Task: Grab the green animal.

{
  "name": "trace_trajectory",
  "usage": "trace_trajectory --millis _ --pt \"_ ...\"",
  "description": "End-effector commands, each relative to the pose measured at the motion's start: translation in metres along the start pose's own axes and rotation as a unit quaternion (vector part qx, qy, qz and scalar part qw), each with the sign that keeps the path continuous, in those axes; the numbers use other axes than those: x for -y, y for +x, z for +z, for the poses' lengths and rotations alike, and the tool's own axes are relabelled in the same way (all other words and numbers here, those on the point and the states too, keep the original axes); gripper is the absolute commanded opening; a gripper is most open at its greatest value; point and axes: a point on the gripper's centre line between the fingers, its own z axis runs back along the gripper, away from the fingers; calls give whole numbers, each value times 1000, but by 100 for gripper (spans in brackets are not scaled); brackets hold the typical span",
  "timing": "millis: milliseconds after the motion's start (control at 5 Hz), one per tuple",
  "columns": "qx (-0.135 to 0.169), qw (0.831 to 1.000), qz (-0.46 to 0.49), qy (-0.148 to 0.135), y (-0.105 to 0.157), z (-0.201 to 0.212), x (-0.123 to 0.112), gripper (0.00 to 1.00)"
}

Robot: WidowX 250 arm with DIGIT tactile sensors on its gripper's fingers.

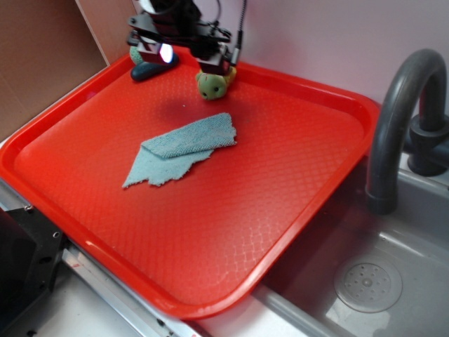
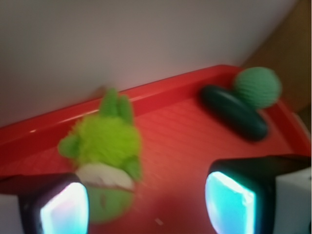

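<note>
The animal (image 2: 105,146) lies by the tray's (image 1: 295,210) far edge, touching one finger (image 2: 58,207) of the spread, empty gripper (image 2: 146,204), not centred in the gap.

Black pincer (image 1: 185,57) with glossy, light-reflecting pads (image 2: 229,204) and a dark cable.

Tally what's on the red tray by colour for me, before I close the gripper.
Yellow-green: 1, the green animal
Teal green: 1, the knitted ball
Dark blue: 1, the oblong object
Light blue: 1, the folded cloth
Total: 4, all on the red tray
</note>
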Motion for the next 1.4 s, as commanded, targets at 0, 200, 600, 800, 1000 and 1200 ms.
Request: trace_trajectory --millis 0,200,600,800,1000,1200 --pt "6 1000 23 -5 31 -20 3 100" --pt "5 1000 13 -5 24 -23 9 0" --pt "-13 999 -25 15 7 8 5 0" --pt "-91 993 -60 -40 5 53 -6 0" --pt "-162 970 -127 -129 -7 90 -14 0" --pt "-208 941 -170 -207 -29 123 -26 0"
